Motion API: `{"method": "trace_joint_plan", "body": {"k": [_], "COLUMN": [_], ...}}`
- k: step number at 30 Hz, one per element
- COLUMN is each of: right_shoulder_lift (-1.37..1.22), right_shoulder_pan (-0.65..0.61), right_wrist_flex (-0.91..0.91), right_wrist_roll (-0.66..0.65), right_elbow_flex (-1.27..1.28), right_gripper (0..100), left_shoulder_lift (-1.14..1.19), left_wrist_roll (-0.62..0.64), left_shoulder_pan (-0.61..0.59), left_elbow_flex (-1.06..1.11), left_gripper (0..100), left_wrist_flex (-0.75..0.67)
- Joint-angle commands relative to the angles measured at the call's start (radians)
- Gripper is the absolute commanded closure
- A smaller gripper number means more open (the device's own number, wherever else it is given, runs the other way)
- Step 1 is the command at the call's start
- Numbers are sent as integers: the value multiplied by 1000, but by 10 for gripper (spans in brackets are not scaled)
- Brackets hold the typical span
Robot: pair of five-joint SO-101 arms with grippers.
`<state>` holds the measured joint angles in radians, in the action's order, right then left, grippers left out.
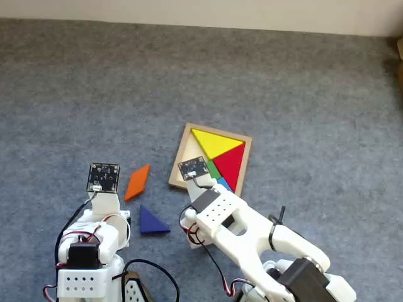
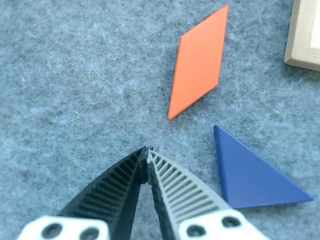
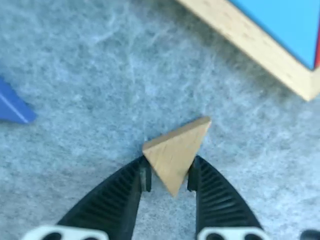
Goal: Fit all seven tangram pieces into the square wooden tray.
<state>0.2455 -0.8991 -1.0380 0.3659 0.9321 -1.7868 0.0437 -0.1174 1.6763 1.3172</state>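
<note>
Tangram pieces are partly placed: the square wooden tray (image 1: 186,151), near the middle of the grey felt table top, holds a yellow triangle (image 1: 215,143), a red triangle (image 1: 232,162), a green piece (image 1: 214,170) and a light blue piece (image 1: 223,184), with a pale bare patch along its left side. The right gripper (image 3: 169,172) pinches a plain wood triangle (image 3: 176,150) across two of its edges, just outside the tray's near corner. To do this step well, the arm likely needs to lift the triangle clear of the raised rim, turn it to match the bare patch, and let go only once it lies flat — a tilted piece could catch on the rim. The left gripper (image 2: 146,152), pressed together and holding nothing, hovers near an orange parallelogram (image 2: 199,62) and a dark blue triangle (image 2: 250,172), both loose on the felt left of the tray. A pale strip runs beyond the table's far edge.
</note>
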Motion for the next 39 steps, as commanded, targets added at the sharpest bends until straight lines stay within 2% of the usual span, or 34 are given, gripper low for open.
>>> {"method": "trace_joint_plan", "body": {"k": [1, 9, 13, 15, 27, 33, 39], "right_shoulder_lift": [13, 13, 13, 13, 2, 2, 2], "right_shoulder_pan": [4, 4, 1, -4, 33, 76, 76], "right_wrist_flex": [1, 1, 1, 5, 39, 104, 107], "right_wrist_roll": [-66, -72, 48, 64, 68, 132, 137], "right_elbow_flex": [1, -2, -4, -5, -50, -48, -44], "right_gripper": [908, 894, 797, 772, 772, 847, 848], "left_shoulder_lift": [-42, -42, -42, -42, -42, -42, -42], "left_wrist_roll": [8, 8, 8, 8, 8, 8, 8], "left_shoulder_pan": [-13, -13, -13, -13, -13, -13, -13], "left_elbow_flex": [19, 19, 19, 19, 19, 19, 19], "left_gripper": [993, 993, 993, 993, 993, 993, 993], "left_wrist_flex": [3, 3, 3, 3, 3, 3, 3]}}
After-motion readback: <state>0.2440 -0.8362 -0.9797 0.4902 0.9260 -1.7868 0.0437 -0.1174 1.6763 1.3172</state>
